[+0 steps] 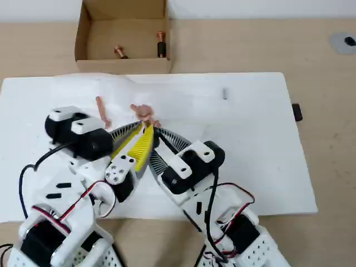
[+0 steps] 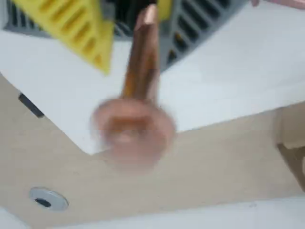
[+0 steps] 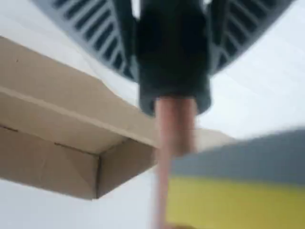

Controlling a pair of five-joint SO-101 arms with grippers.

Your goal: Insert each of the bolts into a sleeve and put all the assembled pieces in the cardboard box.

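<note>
From above, both arms meet over the white sheet (image 1: 250,139) just in front of the cardboard box (image 1: 82,39), which holds two assembled pieces (image 1: 161,44). A loose bolt (image 1: 103,111) lies between them and the box.

In the left wrist view the held bolt (image 2: 140,76) shows its head towards the camera. Whether the left fingers (image 2: 81,24) grip it, I cannot tell.

In the right wrist view the right fingers (image 3: 90,28) are clamped on the black sleeve (image 3: 174,57), shaft entering it, box behind. I'd keep both axes lined up and push slowly, without tilting.
</note>
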